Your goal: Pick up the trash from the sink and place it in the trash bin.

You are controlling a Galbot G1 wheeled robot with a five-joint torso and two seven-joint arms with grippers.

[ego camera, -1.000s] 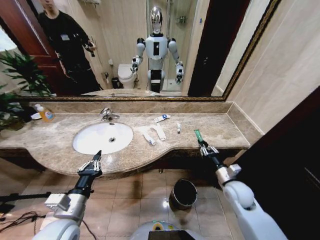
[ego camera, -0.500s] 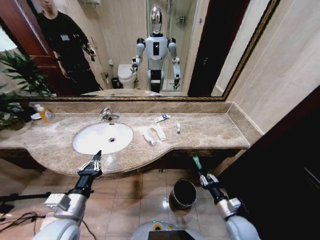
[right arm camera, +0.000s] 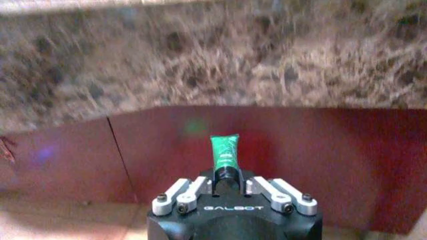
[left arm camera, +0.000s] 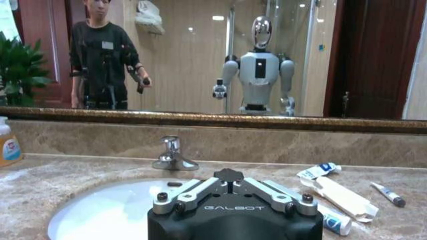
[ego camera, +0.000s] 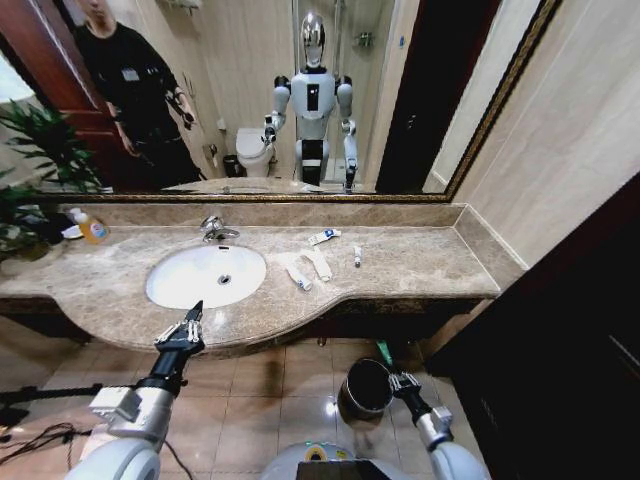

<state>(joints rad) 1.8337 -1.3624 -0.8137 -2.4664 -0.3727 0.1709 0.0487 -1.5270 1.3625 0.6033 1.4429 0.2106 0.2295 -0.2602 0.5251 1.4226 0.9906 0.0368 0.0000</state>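
The right tool is clamped on the green tube beside the trash bin; released there, it may fall outside. The left tool, fingers shut, waits well above the tabletop.

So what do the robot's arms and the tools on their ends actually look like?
Both arms have smooth, rounded white shells near the body, then a silver-grey wrist joint and a slim black forearm. The left tool and right tool each have a black body with silver metal finger links fixed by small dark screws. The word GALBOT is printed in pale letters on each tool's black housing, as both wrist views show.
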